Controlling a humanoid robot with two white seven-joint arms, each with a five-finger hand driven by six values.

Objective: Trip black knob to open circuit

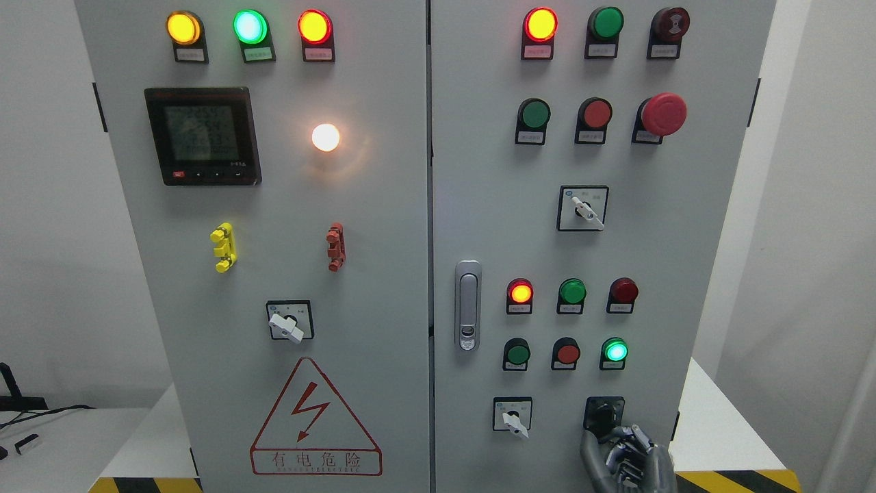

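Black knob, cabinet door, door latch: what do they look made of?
Black knob: looks like dark moulded plastic, dull with faint glints; partly hidden by the right hand, so uncertain.
Cabinet door: probably painted sheet metal, smooth pale grey, soft sheen around the lamps.
Door latch: looks like cast or plated metal, silvery satin, bright edges; metallised plastic is possible.
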